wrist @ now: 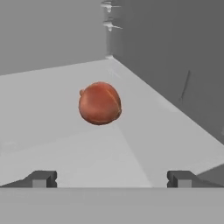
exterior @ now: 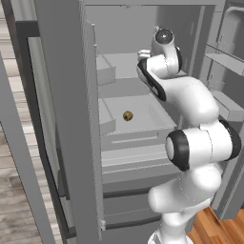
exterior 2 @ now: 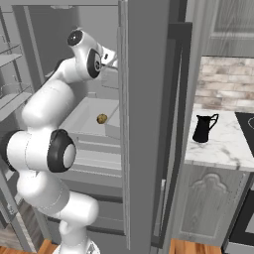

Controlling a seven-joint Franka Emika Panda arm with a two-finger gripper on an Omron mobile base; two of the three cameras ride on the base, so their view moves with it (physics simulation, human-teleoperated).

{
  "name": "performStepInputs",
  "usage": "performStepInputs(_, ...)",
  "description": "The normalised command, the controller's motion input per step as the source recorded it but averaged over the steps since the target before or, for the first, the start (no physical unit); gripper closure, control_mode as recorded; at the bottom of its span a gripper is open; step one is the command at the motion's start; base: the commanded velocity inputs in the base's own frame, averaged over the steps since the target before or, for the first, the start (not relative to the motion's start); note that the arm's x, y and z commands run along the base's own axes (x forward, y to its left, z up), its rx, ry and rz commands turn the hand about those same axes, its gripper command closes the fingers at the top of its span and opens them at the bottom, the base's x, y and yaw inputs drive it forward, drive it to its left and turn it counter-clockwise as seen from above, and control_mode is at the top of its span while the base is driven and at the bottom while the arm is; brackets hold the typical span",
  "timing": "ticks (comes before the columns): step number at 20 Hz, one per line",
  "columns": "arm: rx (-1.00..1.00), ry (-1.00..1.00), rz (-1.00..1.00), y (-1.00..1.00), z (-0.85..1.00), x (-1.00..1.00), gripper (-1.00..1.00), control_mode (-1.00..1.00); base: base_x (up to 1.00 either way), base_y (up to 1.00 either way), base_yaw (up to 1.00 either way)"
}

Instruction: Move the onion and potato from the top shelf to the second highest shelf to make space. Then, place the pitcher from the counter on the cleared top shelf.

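Gripper: the gripper [wrist: 112, 178] has its jaws wide apart and empty, both tips low in the hand view, aimed along the shelf.
Onion: the onion [wrist: 100, 103] sits on the top shelf [wrist: 52, 131], ahead of the tips and centred between them, near the back corner, not touched.
Roll risk: it is a smooth ball on a flat slab; a tip that nudges it before both close would likely send it rolling to the back wall.
Potato: the potato [exterior: 127, 116] lies on a lower slab, well apart from the onion, in the left base view.
Door risk: the arm reaches in past the open door panel; a wide elbow swing could strike it.
Pitcher: the pitcher [exterior 2: 203, 128] stands upright on the counter [exterior 2: 225, 144], far right, still to be moved.
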Motion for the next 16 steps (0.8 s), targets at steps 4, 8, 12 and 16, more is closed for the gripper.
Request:
performStepInputs(4,0.00,-0.03,-0.03,0.00,-0.11,0.34,-1.00,-1.00,0.00,0.00,0.00)
performStepInputs(8,0.00,-0.04,-0.04,0.00,-0.24,0.31,-1.00,-1.00,0.00,0.00,0.00)
performStepInputs(12,0.00,-0.04,-0.04,-0.02,-0.31,0.29,-1.00,-1.00,0.00,0.00,0.00)
performStepInputs(16,0.00,-0.04,-0.04,-0.05,-0.23,0.31,-1.00,-1.00,0.00,0.00,0.00)
